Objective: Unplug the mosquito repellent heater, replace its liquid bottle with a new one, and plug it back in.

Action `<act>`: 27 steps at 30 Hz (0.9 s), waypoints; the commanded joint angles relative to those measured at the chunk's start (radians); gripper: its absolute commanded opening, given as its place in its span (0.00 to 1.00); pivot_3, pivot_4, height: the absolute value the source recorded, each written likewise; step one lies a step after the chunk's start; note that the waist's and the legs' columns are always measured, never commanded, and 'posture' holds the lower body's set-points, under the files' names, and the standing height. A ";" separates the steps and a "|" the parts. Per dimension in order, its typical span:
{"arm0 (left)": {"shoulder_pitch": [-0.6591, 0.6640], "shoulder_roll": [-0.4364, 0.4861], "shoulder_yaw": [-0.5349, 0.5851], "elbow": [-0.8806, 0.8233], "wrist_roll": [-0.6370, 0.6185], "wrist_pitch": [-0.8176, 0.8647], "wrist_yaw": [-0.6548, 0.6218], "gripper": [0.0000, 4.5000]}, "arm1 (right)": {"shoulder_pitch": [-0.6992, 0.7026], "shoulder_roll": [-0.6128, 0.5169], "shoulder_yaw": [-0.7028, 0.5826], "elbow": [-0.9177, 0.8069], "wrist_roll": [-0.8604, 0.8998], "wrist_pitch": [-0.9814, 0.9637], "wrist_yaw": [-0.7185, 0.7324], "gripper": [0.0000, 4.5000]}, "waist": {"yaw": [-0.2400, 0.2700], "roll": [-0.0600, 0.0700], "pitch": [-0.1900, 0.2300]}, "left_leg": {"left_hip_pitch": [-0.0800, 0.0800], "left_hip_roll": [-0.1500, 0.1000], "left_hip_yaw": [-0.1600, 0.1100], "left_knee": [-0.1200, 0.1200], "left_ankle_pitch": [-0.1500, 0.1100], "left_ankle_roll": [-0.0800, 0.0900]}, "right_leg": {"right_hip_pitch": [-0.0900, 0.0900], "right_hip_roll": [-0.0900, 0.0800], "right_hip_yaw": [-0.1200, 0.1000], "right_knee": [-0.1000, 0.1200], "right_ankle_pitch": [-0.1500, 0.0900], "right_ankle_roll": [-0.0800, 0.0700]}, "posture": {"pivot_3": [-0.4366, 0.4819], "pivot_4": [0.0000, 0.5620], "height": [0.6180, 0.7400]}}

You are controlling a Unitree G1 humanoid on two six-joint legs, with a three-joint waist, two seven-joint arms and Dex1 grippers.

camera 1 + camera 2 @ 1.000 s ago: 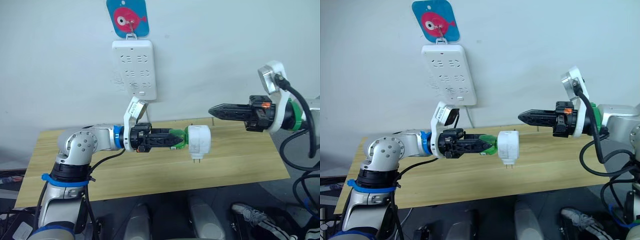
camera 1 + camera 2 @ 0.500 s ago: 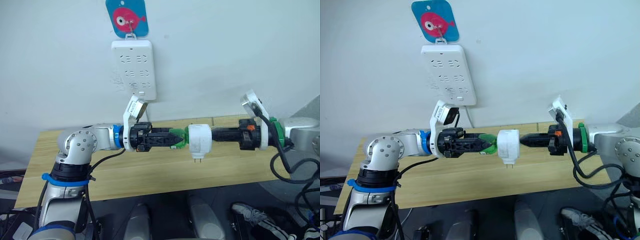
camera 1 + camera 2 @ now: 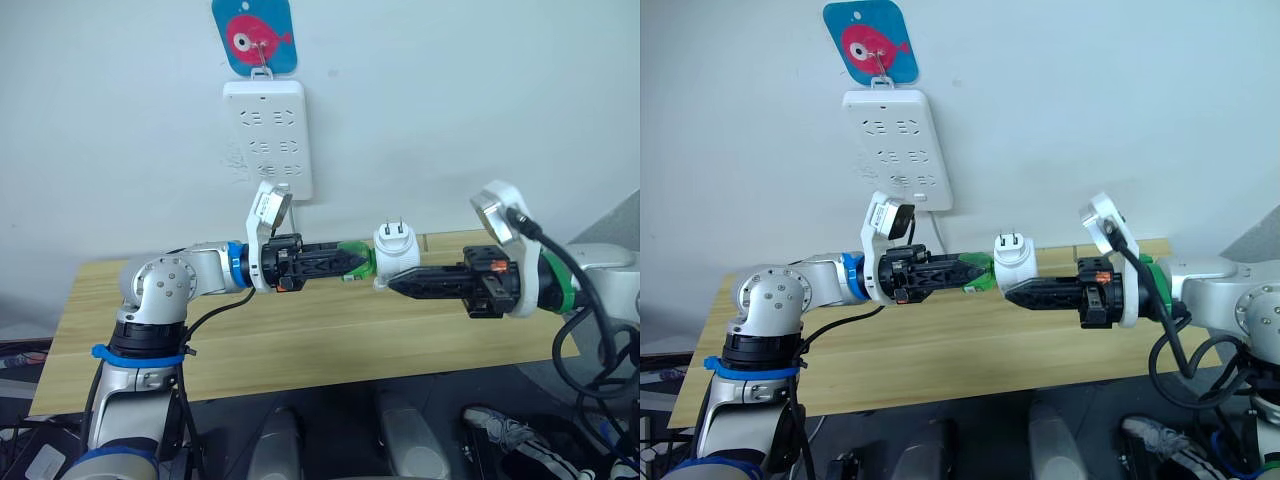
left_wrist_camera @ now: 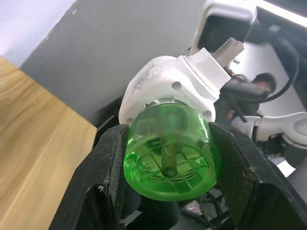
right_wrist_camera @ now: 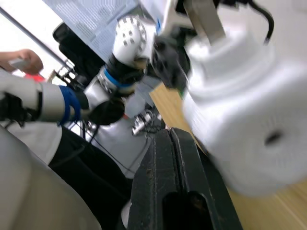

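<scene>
Behind the wooden table, the white wall carries the power strip under a fish-print hook card; note that every socket on the strip is vacant.

1. Locate the mosquito repellent heater. It is off the strip and held in the air above the table, between the two arms, with its two prongs pointing upward.
2. Check the left gripper. Its fingers are clamped on the green liquid bottle, which is still seated in the heater's base; the left wrist view shows one finger on each side of the bottle's round bottom.
3. Check the right gripper. Its tip sits against the underside of the heater body. The fingers appear pressed together, with nothing visibly between them, so treat this contact as a push that turns the heater on the bottle, not a grasp.

Task status, as a judgement: unplugging is complete. The bottle swap is at its first stage, since the green bottle has not separated from the heater. No replacement bottle can be identified on the table. Remaining: detach the bottle, fit the new one, and reinsert the prongs into the strip.
</scene>
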 commanded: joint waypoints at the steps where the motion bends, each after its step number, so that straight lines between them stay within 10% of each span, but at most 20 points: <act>1: -0.011 0.011 -0.006 -0.029 0.010 -0.028 -0.026 0.51 | -0.023 -0.023 -0.011 0.007 0.106 -0.032 -0.049 0.00 | 0.000 0.000 0.000 | 0.000 0.000 0.000 0.000 0.000 0.000 | 0.000 0.000 0.000 0.000 0.000 0.000 | 0.24 0.34 0.88; 27: -0.041 0.034 -0.009 -0.084 -0.084 0.033 -0.088 0.51 | -0.142 0.111 0.112 0.249 -0.237 -0.021 0.047 0.00 | -0.001 0.000 0.000 | 0.000 0.000 0.000 0.000 0.000 0.000 | 0.000 0.000 0.000 0.000 0.000 0.000 | 0.25 0.34 0.88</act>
